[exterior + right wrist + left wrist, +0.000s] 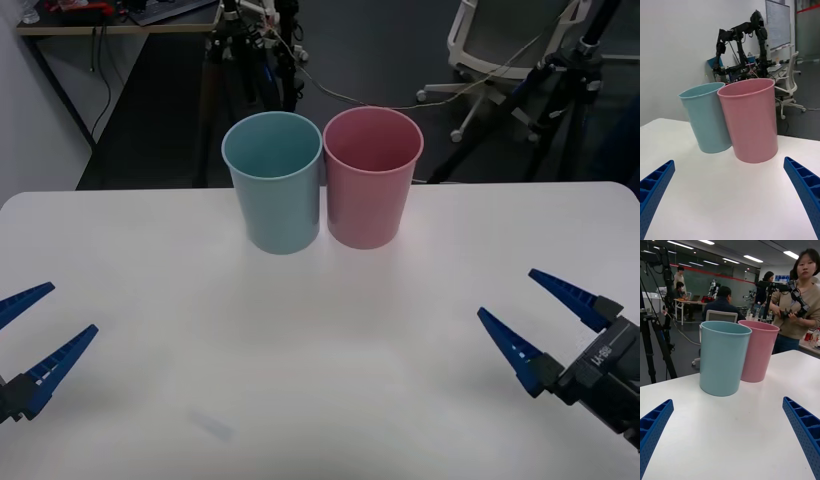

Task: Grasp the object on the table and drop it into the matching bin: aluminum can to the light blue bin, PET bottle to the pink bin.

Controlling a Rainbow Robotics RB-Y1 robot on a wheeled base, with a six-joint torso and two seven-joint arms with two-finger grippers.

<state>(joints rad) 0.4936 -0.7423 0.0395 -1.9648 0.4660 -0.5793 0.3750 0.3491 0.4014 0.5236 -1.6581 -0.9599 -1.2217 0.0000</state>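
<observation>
Both hands are spread and empty over the white bench [130, 250], the left hand [28, 335] and right hand [548, 318] flanking bare surface. Ahead of them the light blue bin [273, 180] and pink bin [371, 175] stand touching. No bottle lies on the bench; the grasp step appears unstarted or finished, pending an object.

White office chair [500, 40], black tripods [250, 45], desk [110, 25] at the back, dark floor [400, 60]
</observation>
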